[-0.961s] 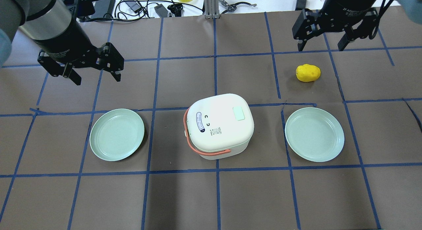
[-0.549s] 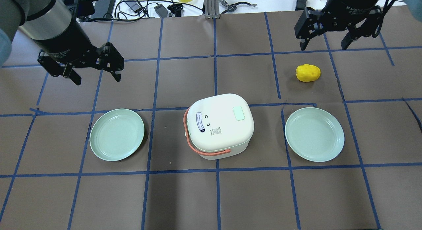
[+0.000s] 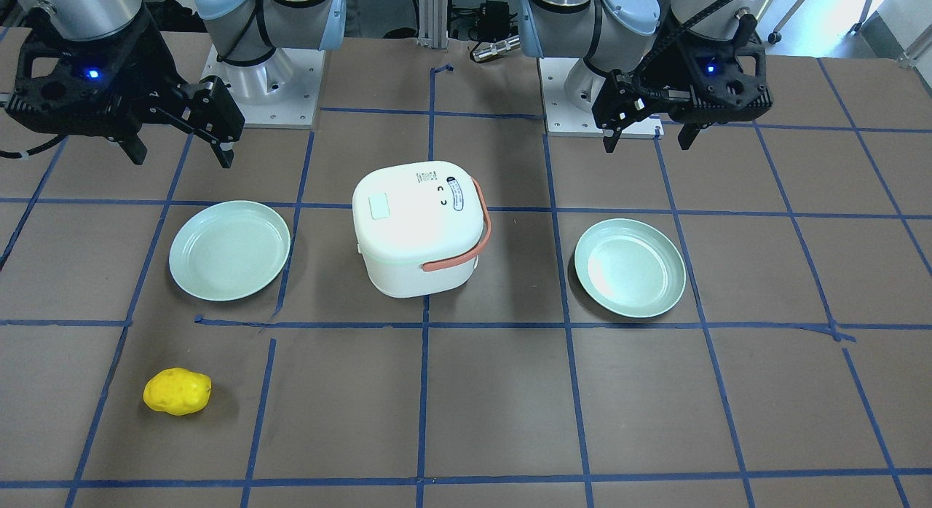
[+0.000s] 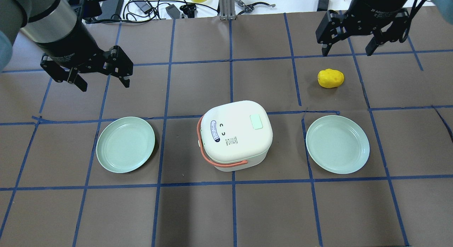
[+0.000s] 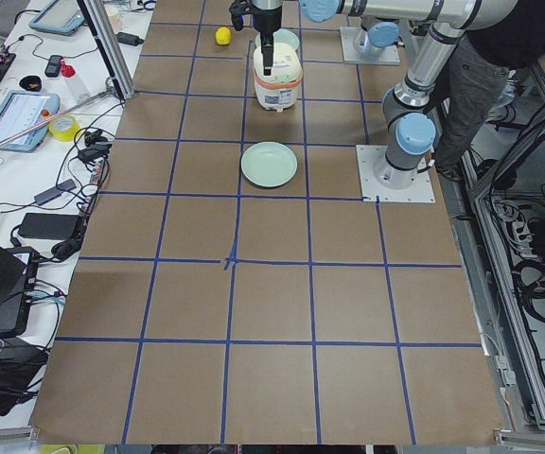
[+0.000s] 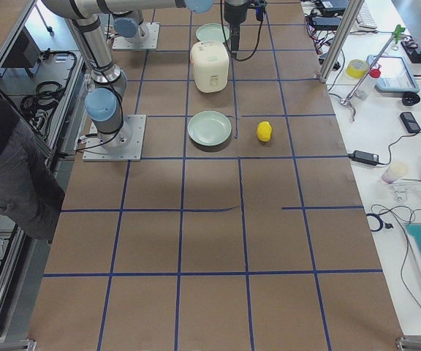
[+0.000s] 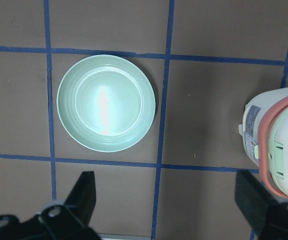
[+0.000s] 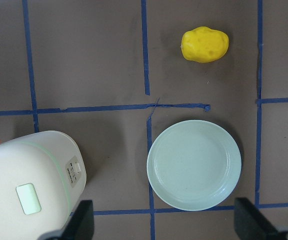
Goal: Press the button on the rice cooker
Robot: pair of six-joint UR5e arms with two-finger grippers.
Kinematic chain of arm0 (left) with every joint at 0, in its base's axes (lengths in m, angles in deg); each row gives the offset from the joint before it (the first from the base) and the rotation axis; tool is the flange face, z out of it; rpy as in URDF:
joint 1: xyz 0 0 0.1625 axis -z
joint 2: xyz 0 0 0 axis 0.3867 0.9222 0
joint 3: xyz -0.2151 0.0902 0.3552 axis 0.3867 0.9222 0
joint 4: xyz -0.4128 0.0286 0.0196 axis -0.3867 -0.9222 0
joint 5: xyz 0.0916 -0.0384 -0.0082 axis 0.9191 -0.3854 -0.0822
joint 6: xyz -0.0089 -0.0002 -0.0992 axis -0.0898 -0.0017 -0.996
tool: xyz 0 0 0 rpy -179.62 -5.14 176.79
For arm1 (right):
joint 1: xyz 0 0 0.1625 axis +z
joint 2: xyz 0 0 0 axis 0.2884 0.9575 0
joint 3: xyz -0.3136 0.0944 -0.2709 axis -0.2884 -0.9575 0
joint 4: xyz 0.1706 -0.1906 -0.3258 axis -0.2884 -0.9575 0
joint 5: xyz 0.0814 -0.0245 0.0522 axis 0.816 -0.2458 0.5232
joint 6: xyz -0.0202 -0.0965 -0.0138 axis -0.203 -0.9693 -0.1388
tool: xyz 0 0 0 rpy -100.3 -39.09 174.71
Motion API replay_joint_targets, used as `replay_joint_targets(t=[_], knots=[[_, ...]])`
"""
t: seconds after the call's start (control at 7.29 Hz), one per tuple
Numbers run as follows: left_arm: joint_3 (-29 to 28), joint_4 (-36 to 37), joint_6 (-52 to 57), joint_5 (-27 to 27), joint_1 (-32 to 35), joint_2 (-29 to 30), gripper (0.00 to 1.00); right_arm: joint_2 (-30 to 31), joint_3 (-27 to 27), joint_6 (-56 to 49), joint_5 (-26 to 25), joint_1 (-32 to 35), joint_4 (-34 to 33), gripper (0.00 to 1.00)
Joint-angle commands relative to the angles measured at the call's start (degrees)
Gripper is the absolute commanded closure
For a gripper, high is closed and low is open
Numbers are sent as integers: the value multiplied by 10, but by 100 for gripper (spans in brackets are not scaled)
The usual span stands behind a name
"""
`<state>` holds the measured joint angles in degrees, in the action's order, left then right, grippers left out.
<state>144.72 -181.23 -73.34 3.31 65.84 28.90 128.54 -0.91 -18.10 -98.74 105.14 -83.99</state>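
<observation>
The white rice cooker (image 4: pixel 234 133) with an orange handle stands at the table's middle, lid shut. Its button (image 4: pixel 256 121), a pale mint pad, sits on the lid's right side; it also shows in the front view (image 3: pixel 379 207) and the right wrist view (image 8: pixel 28 198). My left gripper (image 4: pixel 104 85) is open and empty, hanging high above the table far left of the cooker. My right gripper (image 4: pixel 346 53) is open and empty, high at the far right, beyond a yellow potato-like object (image 4: pixel 330 78). Neither touches the cooker.
A pale green plate (image 4: pixel 125 144) lies left of the cooker and another (image 4: pixel 337 144) right of it. Cables and small gear lie past the table's far edge (image 4: pixel 159 8). The brown table (image 4: pixel 198 211) has blue tape grid lines.
My right gripper has shifted slightly to the right. The left gripper, the cooker and the plates have not moved.
</observation>
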Motion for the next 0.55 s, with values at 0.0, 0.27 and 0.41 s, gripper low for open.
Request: replay_joint_targets(t=[0.0,0.27,0.41], knots=[[0,0,0,0,0,0,0,1,1,1,9,2,1,28],[0,0,0,0,0,0,0,0,9,2,47,38,7,89],[0,0,0,0,0,0,0,-5,11,9,46,69,9,100]])
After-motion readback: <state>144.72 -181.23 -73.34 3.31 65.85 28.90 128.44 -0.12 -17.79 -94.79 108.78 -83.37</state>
